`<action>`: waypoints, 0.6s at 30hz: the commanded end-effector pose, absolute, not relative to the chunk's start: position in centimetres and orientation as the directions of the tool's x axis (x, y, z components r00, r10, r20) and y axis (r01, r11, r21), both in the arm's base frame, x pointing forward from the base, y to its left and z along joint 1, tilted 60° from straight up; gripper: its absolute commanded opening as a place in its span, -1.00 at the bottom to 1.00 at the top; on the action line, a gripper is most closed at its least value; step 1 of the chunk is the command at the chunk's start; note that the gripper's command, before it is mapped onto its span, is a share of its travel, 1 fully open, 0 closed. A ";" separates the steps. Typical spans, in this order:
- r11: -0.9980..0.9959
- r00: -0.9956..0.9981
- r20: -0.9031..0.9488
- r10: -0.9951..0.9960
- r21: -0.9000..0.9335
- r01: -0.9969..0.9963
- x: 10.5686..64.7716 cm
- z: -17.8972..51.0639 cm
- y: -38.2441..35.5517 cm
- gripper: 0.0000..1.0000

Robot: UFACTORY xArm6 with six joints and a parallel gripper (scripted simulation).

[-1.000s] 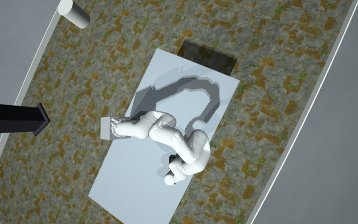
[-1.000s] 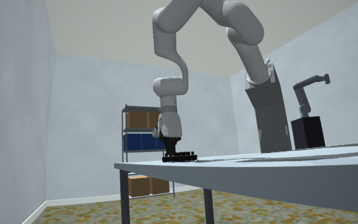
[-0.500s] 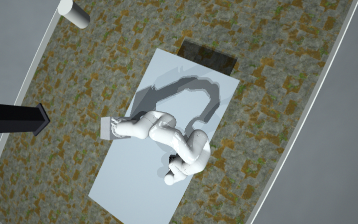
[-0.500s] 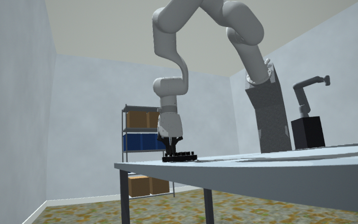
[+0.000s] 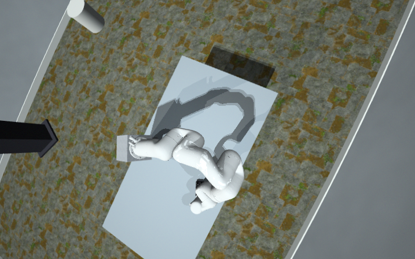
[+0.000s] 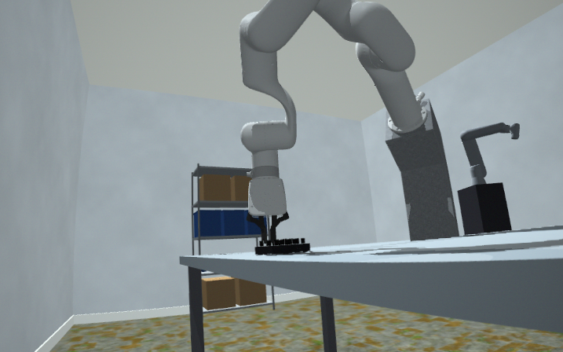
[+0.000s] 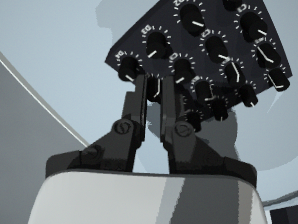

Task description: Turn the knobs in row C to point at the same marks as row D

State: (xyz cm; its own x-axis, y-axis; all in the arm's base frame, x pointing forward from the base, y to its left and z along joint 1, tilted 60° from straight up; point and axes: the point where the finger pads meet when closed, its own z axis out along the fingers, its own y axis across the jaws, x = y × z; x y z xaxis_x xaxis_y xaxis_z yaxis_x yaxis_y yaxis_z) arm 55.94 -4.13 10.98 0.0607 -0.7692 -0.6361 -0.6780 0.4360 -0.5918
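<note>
The black knob box (image 5: 199, 182) (image 6: 282, 250) (image 7: 167, 17) stands on the table. My gripper (image 6: 268, 238) (image 7: 154, 89) points down over one corner, shut on knob C4 (image 7: 154, 93), whose white side line shows between the fingers. The direction of its top line cannot be read. Knob D4 (image 7: 129, 68) is just beside the left finger, its line toward the lower right of the wrist view. D3 (image 7: 156, 44) has its line toward the lower left; C3, D2 (image 7: 191, 16) and C2 (image 7: 216, 47) toward the lower right. C1 (image 7: 253, 24) shows its line lower right. D1 is cut off; B4 is hidden.
Knobs B3 (image 7: 203, 90), B2 (image 7: 233, 72) and B1 (image 7: 267, 53) stand beyond row C, with row A behind them, near the right finger. The pale table (image 5: 150, 199) (image 6: 362, 255) carries the box near its edge. A shelf (image 6: 222, 203) stands in the background.
</note>
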 end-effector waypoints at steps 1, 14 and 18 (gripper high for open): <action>0.539 -0.040 -0.714 -0.699 -0.490 -0.685 56.0 11.0 -4.2 -0.84; 0.709 -0.224 -0.820 -0.527 -0.278 -0.649 56.0 11.0 -4.2 -0.84; 0.752 -0.279 -0.841 -0.463 -0.206 -0.627 56.0 11.0 -4.2 -0.84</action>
